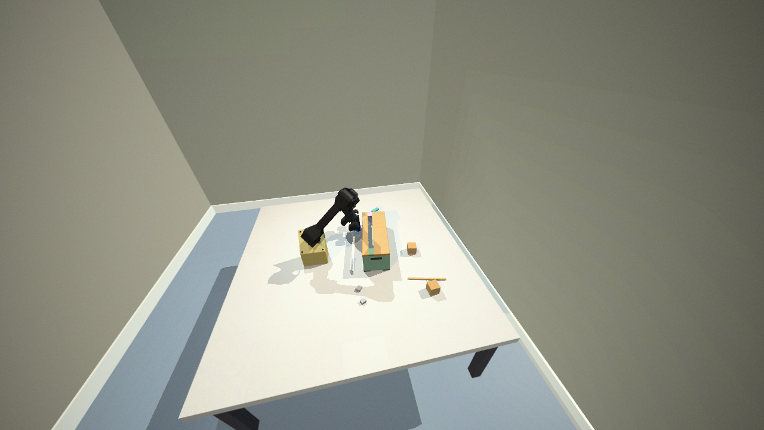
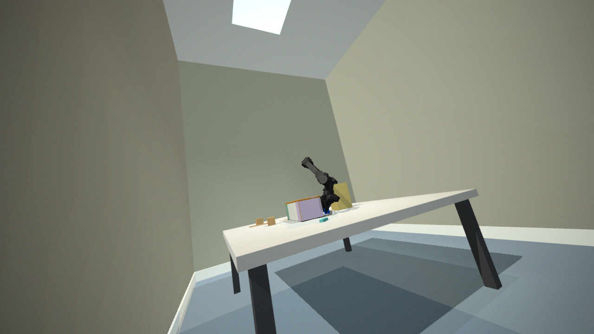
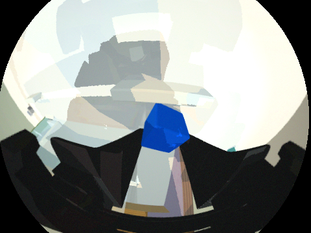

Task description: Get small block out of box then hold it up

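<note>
The small blue block (image 1: 356,230) (image 2: 327,212) (image 3: 165,124) is outside the box, at table height, in front of the end of the box with the lilac wall. My gripper (image 1: 356,228) (image 2: 326,209) (image 3: 161,133) points down and is shut on the blue block, with one black finger on each side of it. The box (image 1: 381,235) (image 2: 310,208) stands upright right beside the gripper, with an orange top and a green wall at its other end. Any gap between block and table is too small to tell.
A pale low rail (image 1: 351,263) (image 3: 142,92) runs along the box front. The arm stands on a yellow pedestal (image 1: 315,256) (image 2: 343,195). A teal piece (image 1: 375,209) (image 2: 324,219) lies beyond the lilac end. Two orange cubes (image 1: 411,248) (image 1: 433,287) and a stick (image 1: 427,278) lie behind the box.
</note>
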Tool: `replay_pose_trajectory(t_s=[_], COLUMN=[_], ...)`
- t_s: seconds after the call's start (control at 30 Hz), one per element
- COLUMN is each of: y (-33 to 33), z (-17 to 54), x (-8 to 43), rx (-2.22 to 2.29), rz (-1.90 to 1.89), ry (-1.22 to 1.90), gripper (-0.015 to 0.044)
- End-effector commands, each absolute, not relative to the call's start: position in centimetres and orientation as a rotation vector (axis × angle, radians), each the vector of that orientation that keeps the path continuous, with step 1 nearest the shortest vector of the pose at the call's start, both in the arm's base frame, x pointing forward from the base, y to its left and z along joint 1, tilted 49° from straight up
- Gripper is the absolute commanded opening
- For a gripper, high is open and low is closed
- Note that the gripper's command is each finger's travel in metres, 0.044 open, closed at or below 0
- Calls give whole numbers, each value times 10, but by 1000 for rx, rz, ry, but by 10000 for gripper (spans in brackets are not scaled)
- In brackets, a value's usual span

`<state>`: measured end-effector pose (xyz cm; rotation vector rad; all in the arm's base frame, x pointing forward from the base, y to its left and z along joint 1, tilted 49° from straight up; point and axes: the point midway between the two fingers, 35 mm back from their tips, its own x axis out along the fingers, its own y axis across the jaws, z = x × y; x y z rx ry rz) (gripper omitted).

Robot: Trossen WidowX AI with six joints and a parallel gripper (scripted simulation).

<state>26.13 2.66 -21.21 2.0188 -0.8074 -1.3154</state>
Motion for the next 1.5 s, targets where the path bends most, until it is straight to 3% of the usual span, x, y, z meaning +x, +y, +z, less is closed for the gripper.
replay_pose_trajectory(t_s=[0.0, 0.37, 1.47], y=[39, 66, 101], z=[-204, -179, -80], x=[267, 268, 239], rx=[2046, 2048, 1777], rz=[-1312, -1319, -1415], ry=[-808, -809, -125], gripper=[0, 0, 0])
